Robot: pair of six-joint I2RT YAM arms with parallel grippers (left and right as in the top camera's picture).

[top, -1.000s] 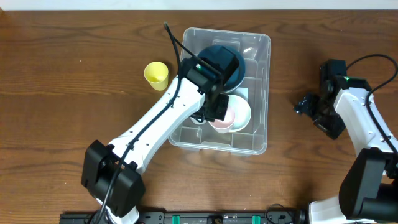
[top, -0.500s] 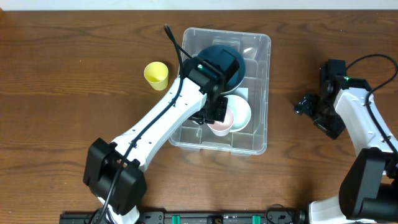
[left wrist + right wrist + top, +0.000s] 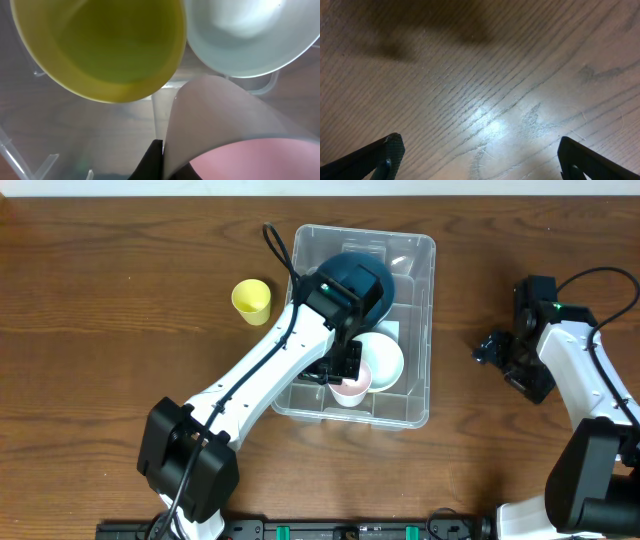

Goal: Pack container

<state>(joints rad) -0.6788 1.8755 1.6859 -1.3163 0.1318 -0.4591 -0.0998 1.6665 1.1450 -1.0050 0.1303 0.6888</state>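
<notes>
The container [image 3: 428,320] is a clear plastic bin in the middle of the table. Inside it lie a dark teal bowl [image 3: 365,280] at the far end and a white bowl [image 3: 385,358] by the right wall. My left gripper [image 3: 345,376] reaches into the bin, shut on the wall of a pink cup [image 3: 350,390]. In the left wrist view the pink cup [image 3: 235,135] is pinched at my left gripper [image 3: 162,160], with a yellow-green bowl [image 3: 100,45] and the white bowl [image 3: 250,35] beyond. My right gripper [image 3: 495,350] stands open over bare wood.
A yellow cup [image 3: 251,300] stands on the table left of the bin. The left arm crosses the bin's near left corner. The right wrist view shows only wood grain between the spread fingers of my right gripper [image 3: 480,160].
The left gripper has carried the pink cup a little toward the bin's near side. The right arm has not moved.
</notes>
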